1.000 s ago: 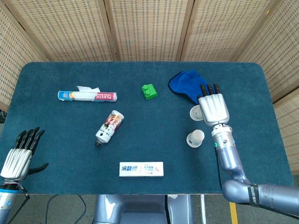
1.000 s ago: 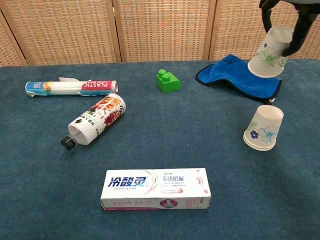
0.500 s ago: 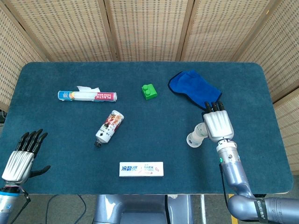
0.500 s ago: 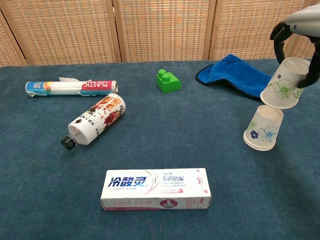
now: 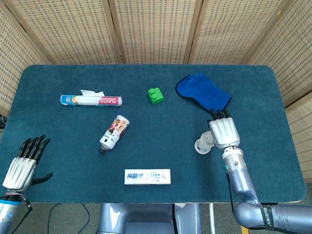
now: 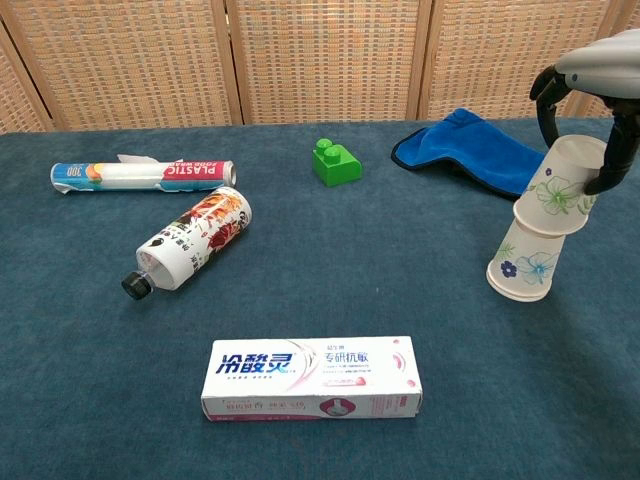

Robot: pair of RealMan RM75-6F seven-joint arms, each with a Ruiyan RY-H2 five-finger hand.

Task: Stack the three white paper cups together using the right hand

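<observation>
A white paper cup with blue flowers (image 6: 525,262) stands upside down near the right of the table, also visible as the lower cup (image 5: 202,146) in the head view. My right hand (image 6: 598,62) (image 5: 224,133) grips a second, green-flowered cup (image 6: 558,190) (image 5: 209,138), mouth down and tilted. Its rim sits over the top of the standing cup. Only two cups show as separate. My left hand (image 5: 22,165) hangs open over the table's front left corner, holding nothing.
A blue cloth (image 6: 470,150) lies just behind the cups. A green block (image 6: 335,162) sits at centre back and a plastic wrap roll (image 6: 145,175) at the left. A lying bottle (image 6: 190,240) and a toothpaste box (image 6: 310,378) are nearer the front.
My right hand came down and toward me with the green-flowered cup, from above the blue cloth to over the standing cup. The left hand barely moved.
</observation>
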